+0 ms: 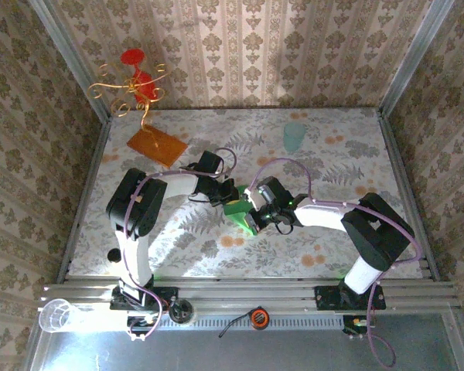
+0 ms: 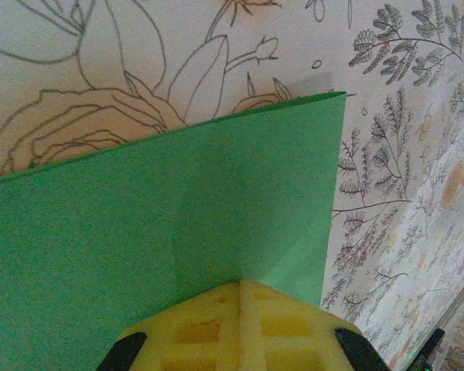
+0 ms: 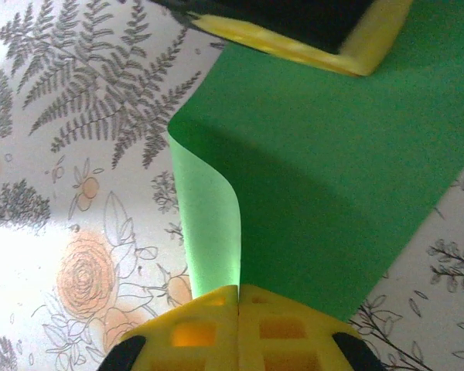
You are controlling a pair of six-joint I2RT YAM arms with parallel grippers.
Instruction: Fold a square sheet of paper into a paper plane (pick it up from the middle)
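The green sheet of paper [image 1: 238, 212] lies mid-table, between both grippers, as a broad folded piece with one edge curling up. In the left wrist view the paper [image 2: 178, 209] spreads wide, with a crease running up from my left gripper [image 2: 240, 283]. Its yellow fingers are pressed together on that crease. In the right wrist view the paper [image 3: 332, 170] has a pale flap that curls down into my right gripper [image 3: 238, 287], which is shut on the flap. The left gripper's yellow finger [image 3: 294, 46] rests at the paper's left side. From above, the left gripper [image 1: 229, 193] and right gripper [image 1: 254, 215] meet at the paper.
An orange-brown board [image 1: 156, 145] lies at the back left, below a red and gold wire ornament [image 1: 135, 81]. A pale green cup [image 1: 295, 136] stands at the back right. A clear cup [image 1: 56, 313] and a small orange tool [image 1: 259, 317] sit on the near rail. Patterned walls close three sides.
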